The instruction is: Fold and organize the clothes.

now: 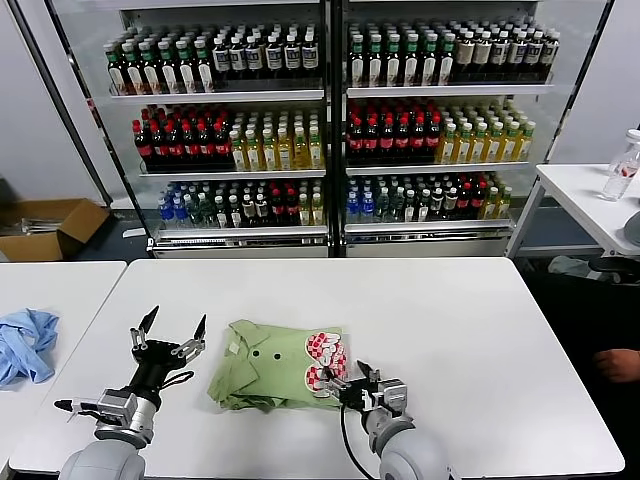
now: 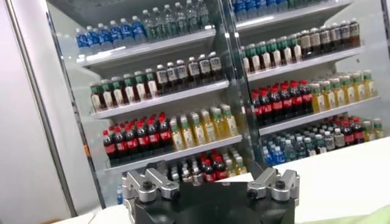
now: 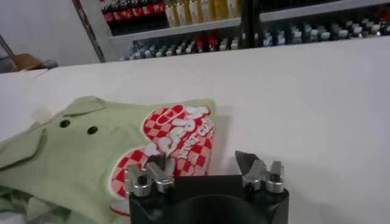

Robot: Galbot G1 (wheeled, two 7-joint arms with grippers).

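Observation:
The clothes are one light green collared shirt [image 1: 270,367], lying folded on the white table [image 1: 470,340], with two dark buttons and a red-and-white checkered print [image 1: 325,362] at its right end. In the right wrist view the shirt [image 3: 79,152] fills the left side. My right gripper [image 1: 352,379] is low at the shirt's right edge and open. One fingertip [image 3: 155,164] is over the print, the other over bare table, and nothing is gripped in the right gripper [image 3: 201,163]. My left gripper [image 1: 170,335] stands open, raised left of the shirt with its fingers pointing forward. In its own wrist view the left gripper [image 2: 210,178] faces the cooler.
A light blue garment [image 1: 25,345] lies on the adjoining table at the left. Behind the table stands a glass-door cooler [image 1: 325,130] full of bottles. There is a cardboard box [image 1: 45,228] on the floor at the far left. A side table with a bottle [image 1: 622,165] stands at the right.

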